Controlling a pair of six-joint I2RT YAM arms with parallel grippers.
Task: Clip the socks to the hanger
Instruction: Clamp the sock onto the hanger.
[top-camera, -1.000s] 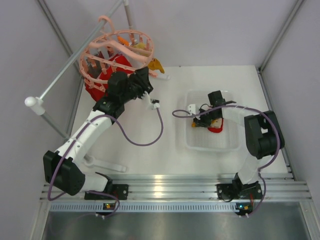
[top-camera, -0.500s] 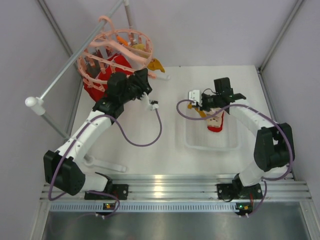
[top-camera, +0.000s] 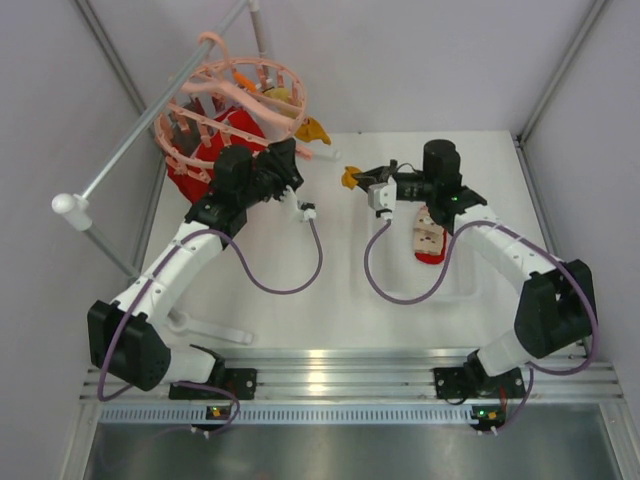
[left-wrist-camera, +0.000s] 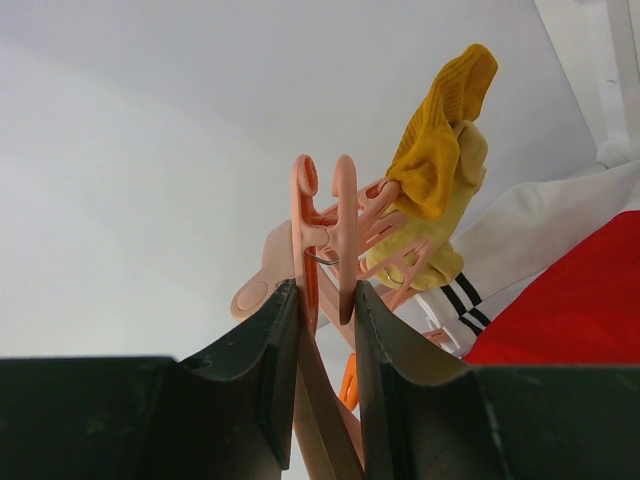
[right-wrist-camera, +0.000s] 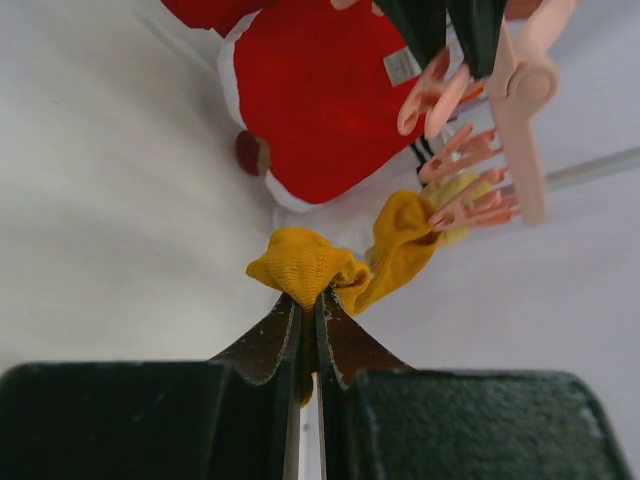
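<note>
The salmon-pink hanger (top-camera: 235, 95) hangs at the back left, with red cloth (top-camera: 215, 140) and a yellow sock (top-camera: 312, 130) clipped to it. My left gripper (top-camera: 290, 172) (left-wrist-camera: 325, 290) is shut on one pink clip peg (left-wrist-camera: 322, 230), squeezing its handles. The clipped yellow sock (left-wrist-camera: 440, 170) hangs just right of that peg. My right gripper (top-camera: 362, 180) (right-wrist-camera: 310, 295) is shut on a bunched mustard sock (right-wrist-camera: 300, 265) (top-camera: 349, 178), held in the air right of the hanger. A red sock with a cream cuff (top-camera: 430, 240) lies in the tray (top-camera: 455, 285).
A grey metal rail (top-camera: 150, 125) with a white end knob (top-camera: 65, 205) runs diagonally by the left wall. A white foot tube of the hanger's stand lies near the left arm's base. Purple cables loop over the table. Red cloth (right-wrist-camera: 330, 100) and pegs (right-wrist-camera: 470, 200) show in the upper part of the right wrist view.
My right gripper shut on the mustard sock in the tray, lifted it out and carried it left toward the hanger. The left gripper has kept its hold on the peg.
</note>
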